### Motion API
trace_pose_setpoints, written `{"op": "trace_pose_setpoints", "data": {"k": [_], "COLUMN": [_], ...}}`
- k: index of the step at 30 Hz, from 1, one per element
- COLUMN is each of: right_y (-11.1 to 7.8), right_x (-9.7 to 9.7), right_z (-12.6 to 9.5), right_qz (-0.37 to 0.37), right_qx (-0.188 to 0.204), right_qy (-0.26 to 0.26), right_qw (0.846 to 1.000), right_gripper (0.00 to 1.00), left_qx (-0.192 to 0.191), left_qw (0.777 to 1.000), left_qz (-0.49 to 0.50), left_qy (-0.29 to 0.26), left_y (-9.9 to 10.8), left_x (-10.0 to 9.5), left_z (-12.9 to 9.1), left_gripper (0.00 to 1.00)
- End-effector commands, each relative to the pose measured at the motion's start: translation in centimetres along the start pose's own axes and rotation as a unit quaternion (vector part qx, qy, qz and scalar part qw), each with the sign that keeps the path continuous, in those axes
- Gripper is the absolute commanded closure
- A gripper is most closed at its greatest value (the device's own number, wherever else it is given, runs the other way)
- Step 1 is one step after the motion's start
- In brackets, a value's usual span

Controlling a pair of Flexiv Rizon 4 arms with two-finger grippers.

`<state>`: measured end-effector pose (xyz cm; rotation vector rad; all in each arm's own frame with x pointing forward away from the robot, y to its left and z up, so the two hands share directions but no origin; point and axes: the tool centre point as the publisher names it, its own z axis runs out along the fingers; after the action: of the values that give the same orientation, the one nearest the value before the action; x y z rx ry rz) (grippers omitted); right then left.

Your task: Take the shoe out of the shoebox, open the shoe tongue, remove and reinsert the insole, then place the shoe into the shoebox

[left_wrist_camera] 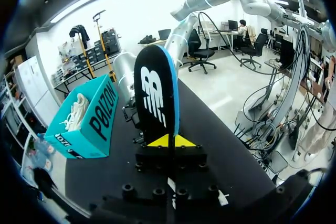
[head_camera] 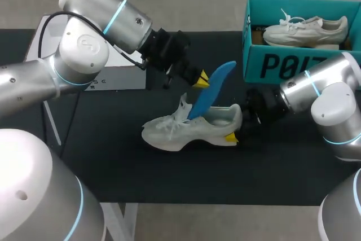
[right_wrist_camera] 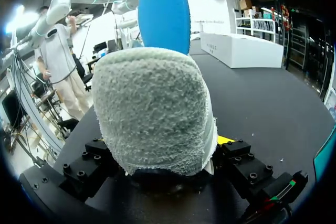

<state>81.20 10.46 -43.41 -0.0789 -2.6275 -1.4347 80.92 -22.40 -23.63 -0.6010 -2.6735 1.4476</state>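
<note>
Step in hand: the insole step. The shoe (head_camera: 189,129) lies on its sole near the middle of the counter (head_camera: 113,162), toe toward the left edge and heel toward the right edge. It is out of the shoebox (head_camera: 299,63), which stands at the far right corner with a second shoe (head_camera: 307,29) inside it.

Left hand (head_camera: 200,78): closed on the blue insole (head_camera: 214,90), gripping it by both faces above its midpoint. The insole's lower end sits inside the shoe opening. The rest stands clear of the shoe and leans toward the shoebox. One moment alone does not show whether the insole is on its way out or in.

Right hand: clamped across the heel of the shoe and holding it down on the counter. Only the near yellow tip shows, and the far one is hidden behind the heel.

Next move, as I judge it:
- If removing, draw the insole up along its own length until the lower end clears the collar.
- If reinserting, lower it toe-first and slide it forward under the tongue.
- In either case, keep the right hand firm on the heel so the shoe does not lift or skid.
</note>
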Motion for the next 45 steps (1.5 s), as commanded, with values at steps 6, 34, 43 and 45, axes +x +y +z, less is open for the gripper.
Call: {"op": "trace_pose_setpoints", "data": {"k": [6,34,43,45], "right_y": [-0.5,-0.5,-0.5,-0.5], "right_x": [-0.1,-0.1,-0.1,-0.1], "right_z": [0.6,0.6,0.6,0.6], "right_qz": [0.001,0.001,0.001,0.001], "right_qx": [0.001,0.001,0.001,0.001], "right_qy": [0.0,0.0,0.0,0.0], "right_qw": [1.0,1.0,1.0,1.0], "right_gripper": [1.0,1.0,1.0,1.0], "left_qx": [0.001,0.276,0.329,0.327], "left_qw": [1.0,0.941,0.915,0.912], "left_qz": [0.0,-0.17,-0.185,-0.192], "left_qy": [-0.001,0.093,0.145,0.159], "left_y": [0.1,-12.8,-18.7,-19.8], "left_x": [0.0,9.5,12.9,13.6], "left_z": [0.1,-4.7,-5.9,-5.8], "left_gripper": [1.0,1.0,1.0,1.0]}}
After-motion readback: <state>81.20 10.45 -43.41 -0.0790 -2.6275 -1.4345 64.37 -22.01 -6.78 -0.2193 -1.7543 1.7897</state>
